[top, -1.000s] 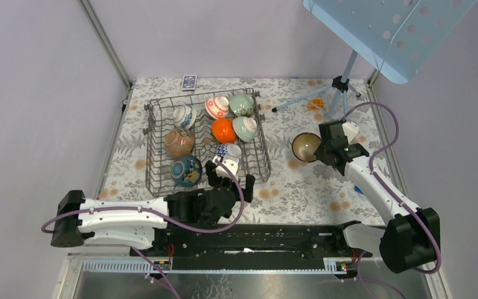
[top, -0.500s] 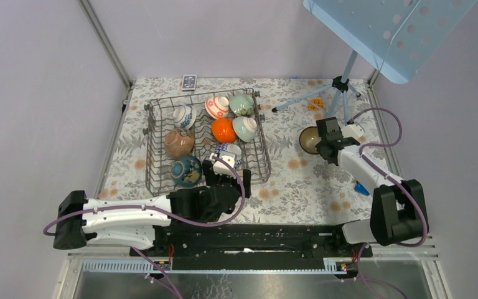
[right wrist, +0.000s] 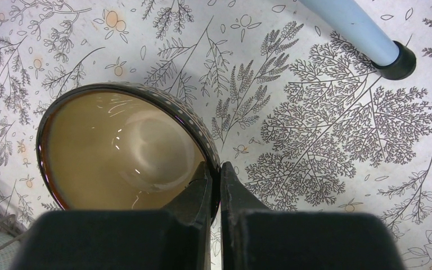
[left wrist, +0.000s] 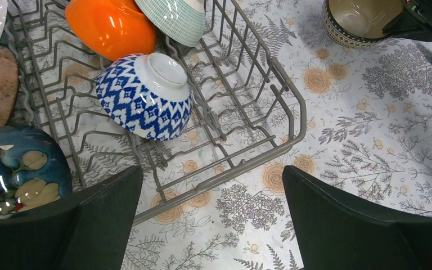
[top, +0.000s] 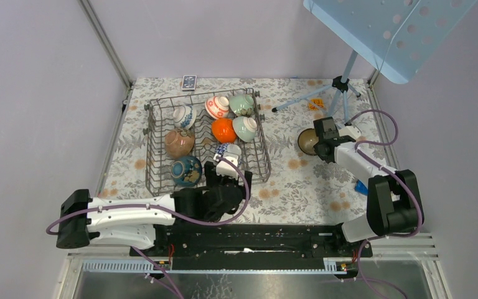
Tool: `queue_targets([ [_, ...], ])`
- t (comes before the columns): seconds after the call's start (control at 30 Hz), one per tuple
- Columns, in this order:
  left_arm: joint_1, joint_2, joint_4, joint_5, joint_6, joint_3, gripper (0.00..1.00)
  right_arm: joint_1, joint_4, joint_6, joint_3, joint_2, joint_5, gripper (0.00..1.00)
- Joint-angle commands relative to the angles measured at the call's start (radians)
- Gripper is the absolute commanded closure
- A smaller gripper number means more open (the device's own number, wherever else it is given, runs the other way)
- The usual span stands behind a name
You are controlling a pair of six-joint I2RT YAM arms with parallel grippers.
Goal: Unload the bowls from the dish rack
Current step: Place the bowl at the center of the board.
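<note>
Left arm stretched out low, left pincer (left wrist: 211,225) jaws wide apart, nothing between. Right arm folded at elbow, right pincer (right wrist: 216,174) clamped on brown bowl (right wrist: 118,146) rim.

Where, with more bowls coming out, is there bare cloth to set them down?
Bare: the cloth between rack and brown bowl, and the strip nearer than both. Crowded: inside the rack, and around the tripod far right.

brown bowl (right wrist: 118,152) — near rim behind right pincer (right wrist: 215,174), small card (top: 188,81) unreadable
</note>
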Motion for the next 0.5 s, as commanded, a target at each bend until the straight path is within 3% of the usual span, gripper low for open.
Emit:
queue_targets([
  [0.0, 0.005, 0.027, -0.01, 0.018, -0.042, 0.054, 0.01, -0.006, 0.055, 0.081, 0.047, 0.005, 0.018, 1.0],
  [0.47, 0.004, 0.06, -0.044, 0.042, -0.083, 0.069, 0.01, -0.005, -0.008, 0.159, 0.069, 0.068, -0.019, 1.0],
])
